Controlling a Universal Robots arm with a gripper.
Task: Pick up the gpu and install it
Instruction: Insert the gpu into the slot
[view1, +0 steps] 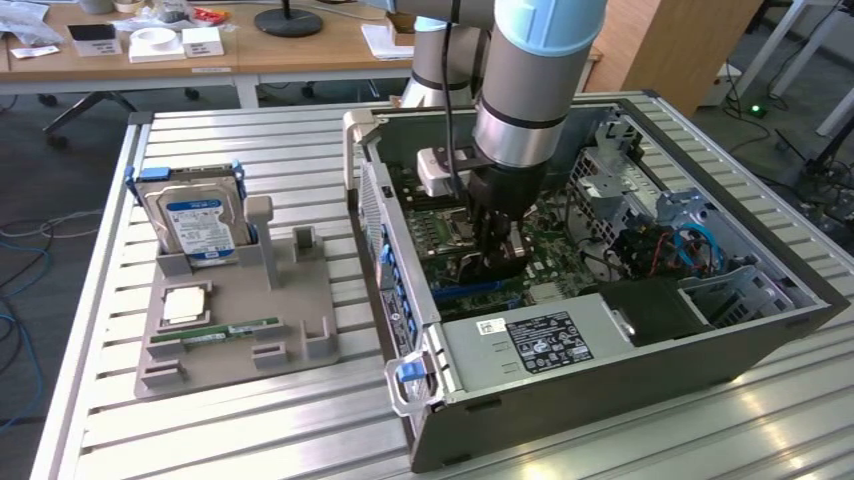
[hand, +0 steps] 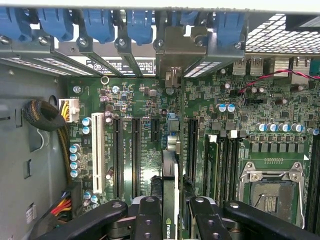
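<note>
Inside the open computer case (view1: 747, 330), the gripper (hand: 170, 215) has clear room above the green board (hand: 135, 100), hemmed by blue clips (hand: 95, 22) along one wall, a cable bundle (hand: 47, 117), and the processor socket (hand: 272, 192).

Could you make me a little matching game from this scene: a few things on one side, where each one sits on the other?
Things:
1. thin black gpu card
2. silver hard drive with blue-white label
3. narrow green memory stick
4. empty silver processor socket

Places:
A. lying flat on the grey holder tray
B. on the green motherboard, beside the memory slots
C. standing upright at the back of the holder tray
D. on edge between the black gripper fingers, inside the open computer case

Pairs: 1-D, 2-C, 3-A, 4-B
</note>
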